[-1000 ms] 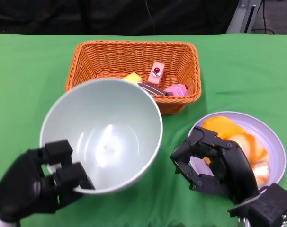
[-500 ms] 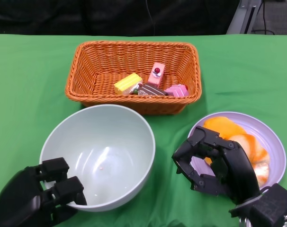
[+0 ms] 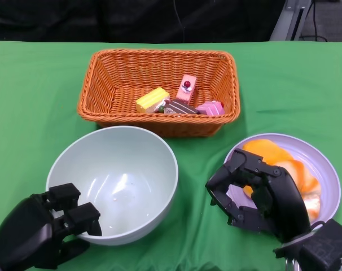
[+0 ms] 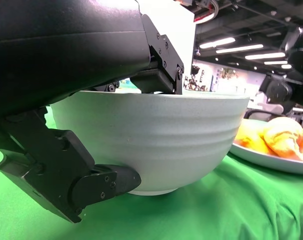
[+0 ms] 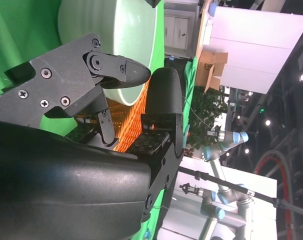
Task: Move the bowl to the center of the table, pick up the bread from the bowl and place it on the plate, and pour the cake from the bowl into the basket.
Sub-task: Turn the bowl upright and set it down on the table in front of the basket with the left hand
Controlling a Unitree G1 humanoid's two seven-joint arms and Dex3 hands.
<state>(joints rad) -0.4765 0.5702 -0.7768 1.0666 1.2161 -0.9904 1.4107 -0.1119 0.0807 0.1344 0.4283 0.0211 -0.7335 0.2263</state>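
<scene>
Head view: bowl [image 3: 117, 175] sits upright on green table [image 3: 35, 96], near front edge, left of centre; left hand [image 3: 38, 228] grips its near rim, fingers [image 3: 75, 212] clamped over the lip w/ tips inside; bowl interior pale green, only tiny specks visible. Wicker basket [image 3: 157, 70] just behind bowl, narrow strip of cloth between them; inside: yellow cake [image 3: 152, 99], pink cake [image 3: 186, 88] standing on end, dark choc cake [image 3: 179, 107], pink layered cake [image 3: 210, 107], all bunched toward front wall. Lilac plate [image 3: 323, 169] at right front, holds orange-brown bread [image 3: 284, 164]; right hand [image 3: 261, 195] over plate's left rim, fingers curled in, nothing seen in them. Open cloth gap btw bowl and right hand; wide free table left of basket and along far edge.

Right wrist view: right hand's fingers [image 5: 116, 65] bent in close, tips nearly meeting, nothing between; bowl's outer wall beyond them, basket weave [image 5: 126, 120] behind; green cloth at one side.

Left wrist view: bowl's ribbed outer wall fills frame, foot on cloth; left fingers [image 4: 99, 182] under its side near the base, others over the rim; plate w/ bread [image 4: 276, 142] beside bowl, apart from it; green cloth free in front.
</scene>
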